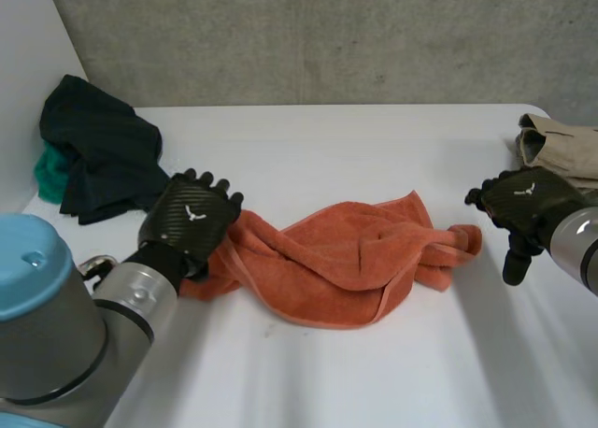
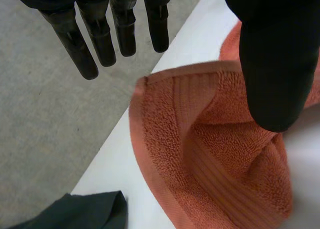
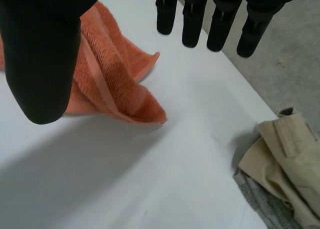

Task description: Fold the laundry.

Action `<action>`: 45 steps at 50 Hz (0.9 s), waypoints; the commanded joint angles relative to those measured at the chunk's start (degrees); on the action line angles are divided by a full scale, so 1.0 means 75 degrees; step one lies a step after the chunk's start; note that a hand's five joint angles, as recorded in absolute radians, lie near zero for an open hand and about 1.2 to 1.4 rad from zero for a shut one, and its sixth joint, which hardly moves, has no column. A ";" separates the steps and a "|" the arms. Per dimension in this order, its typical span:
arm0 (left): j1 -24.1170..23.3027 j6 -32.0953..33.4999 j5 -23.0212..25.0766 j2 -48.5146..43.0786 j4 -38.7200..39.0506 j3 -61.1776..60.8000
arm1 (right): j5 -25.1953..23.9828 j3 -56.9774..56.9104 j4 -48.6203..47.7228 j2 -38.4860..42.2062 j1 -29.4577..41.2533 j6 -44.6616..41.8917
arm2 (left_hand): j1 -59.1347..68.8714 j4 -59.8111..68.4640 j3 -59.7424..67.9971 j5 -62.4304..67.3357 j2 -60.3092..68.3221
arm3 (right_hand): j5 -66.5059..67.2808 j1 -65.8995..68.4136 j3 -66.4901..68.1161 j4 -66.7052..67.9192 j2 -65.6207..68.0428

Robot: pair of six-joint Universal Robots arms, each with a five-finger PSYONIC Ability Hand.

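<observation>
An orange towel [image 1: 346, 260] lies crumpled in a long bunch across the middle of the white bench [image 1: 374, 372], its folds heaped on one another and one hemmed edge curling along the near side.

The left hand [image 1: 192, 218] sits over the towel's left end. In the left wrist view its fingers [image 2: 102, 39] are straight and slightly spread, with the thumb [image 2: 272, 64] held well apart from them. The towel's banded edge lies below the gap between them, and nothing is pinched.

The right hand [image 1: 523, 202] hovers just beside the towel's right end. In the right wrist view its fingers [image 3: 220, 24] are straight and side by side, and its thumb [image 3: 45, 54] stands wide of them above the towel's folded corner. It holds nothing.

A dark heap of clothes [image 1: 98, 148] lies at the bench's far left corner, near the left hand but apart from the towel, with a bit of teal cloth [image 1: 51, 176] showing at its outer side. At the far right edge lies a beige garment [image 1: 561, 148] on top of a grey cloth [image 3: 260, 199]. A stretch of bare bench separates it from the towel's corner, and the right hand hangs between the two. A grey concrete wall [image 1: 327, 35] runs behind the bench.
</observation>
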 commanded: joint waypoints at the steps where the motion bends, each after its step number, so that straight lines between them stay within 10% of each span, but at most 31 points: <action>1: 0.0002 0.0886 0.0181 -0.0664 0.0451 -0.0035 | -0.0525 0.0559 -0.1023 0.0446 -0.0217 0.0419 | 0.1083 0.1210 0.1154 0.1248 0.1162 | 0.1553 0.1688 0.1574 0.1603 0.1583; 15: 0.0072 0.1076 0.0146 -0.1029 0.0872 0.0094 | -0.1017 0.0231 -0.1738 0.1806 -0.0276 0.1979 | 0.7850 0.7977 0.7921 0.8015 0.7929 | 0.3820 0.3955 0.3841 0.3870 0.3851; 26: 0.0260 0.1005 0.0111 -0.1005 0.1049 0.0211 | -0.0947 -0.0203 -0.2313 0.2732 -0.0170 0.2260 | 0.7946 0.8073 0.8017 0.8111 0.8026 | 0.3887 0.4022 0.3908 0.3937 0.3918; 33: 0.0342 0.0771 0.0075 -0.0900 0.1025 0.0422 | -0.0900 -0.0426 -0.2524 0.2920 -0.0147 0.2237 | 0.7946 0.8073 0.8017 0.8111 0.8026 | 0.8224 0.8359 0.8246 0.8275 0.8255; 40: 0.0389 -0.0224 -0.0264 0.0060 0.0686 0.0809 | -0.0701 -0.0507 -0.2442 0.2383 -0.0252 0.2109 | 0.7946 0.8073 0.8017 0.8111 0.8026 | 0.8230 0.8366 0.8252 0.8281 0.8261; 45: 0.0622 -0.0787 -0.0276 0.1440 -0.0494 0.1241 | -0.0689 -0.1068 -0.1121 -0.0288 -0.0311 0.1091 | 0.7946 0.8073 0.8017 0.8111 0.8026 | 0.8230 0.8366 0.8252 0.8281 0.8261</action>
